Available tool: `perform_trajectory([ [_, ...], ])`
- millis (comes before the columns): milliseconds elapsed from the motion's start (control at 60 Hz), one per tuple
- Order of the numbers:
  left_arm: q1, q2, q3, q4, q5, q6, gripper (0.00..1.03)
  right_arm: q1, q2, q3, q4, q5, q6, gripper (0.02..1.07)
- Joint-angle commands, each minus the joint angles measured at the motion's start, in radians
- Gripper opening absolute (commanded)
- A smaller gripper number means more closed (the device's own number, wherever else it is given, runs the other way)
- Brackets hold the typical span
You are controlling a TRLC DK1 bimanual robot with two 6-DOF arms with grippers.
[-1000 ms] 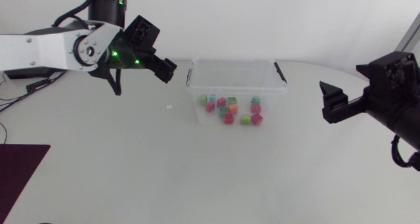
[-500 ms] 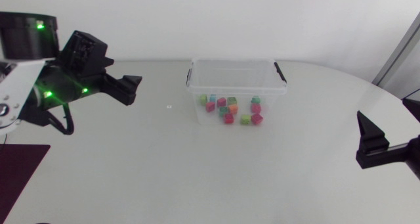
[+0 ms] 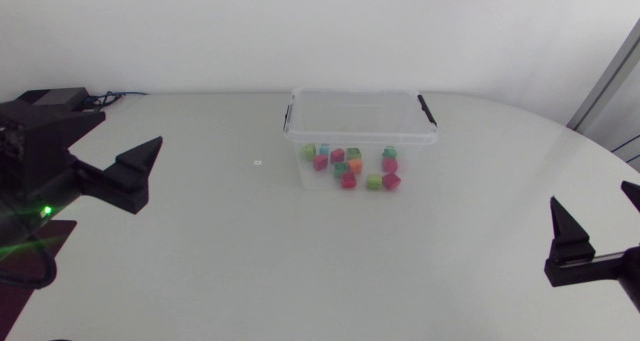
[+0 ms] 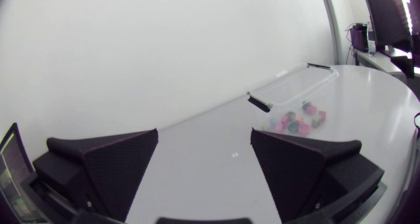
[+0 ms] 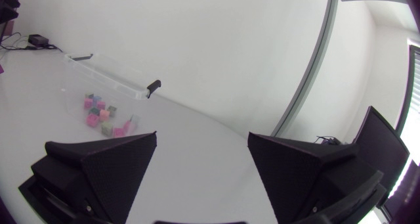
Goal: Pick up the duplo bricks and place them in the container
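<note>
A clear plastic container (image 3: 360,129) with black handle clips stands at the back middle of the white table. Several duplo bricks (image 3: 352,167) in pink, red, green, orange and blue lie on its floor. No brick shows on the table outside it. My left gripper (image 3: 125,133) hangs open and empty at the left edge, far from the container. My right gripper (image 3: 592,196) hangs open and empty at the lower right edge. From the left gripper (image 4: 205,135) the container (image 4: 289,92) lies far ahead. From the right gripper (image 5: 202,137) the container (image 5: 108,76) and bricks (image 5: 102,113) are also far off.
A tiny white mark (image 3: 257,163) lies on the table left of the container. A dark maroon mat (image 3: 30,256) lies at the front left corner. A black box with cables (image 3: 55,98) sits at the back left.
Both arms have drawn away from the container: the left one swung out to the left edge, the right one down to the lower right edge. Both grippers stayed open.
</note>
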Motion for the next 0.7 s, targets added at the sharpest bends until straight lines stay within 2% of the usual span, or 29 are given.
perform_trajectory([
  [0,0.019,-0.075,-0.053,0.011,-0.008,-0.024,0.98,-0.006,-0.007,-0.037,0.023,0.007,0.015,1.02],
  [683,0.188,-0.472,-0.382,0.003,0.046,-0.251,0.98,0.016,-0.003,-0.220,0.260,-0.057,0.298,1.02],
])
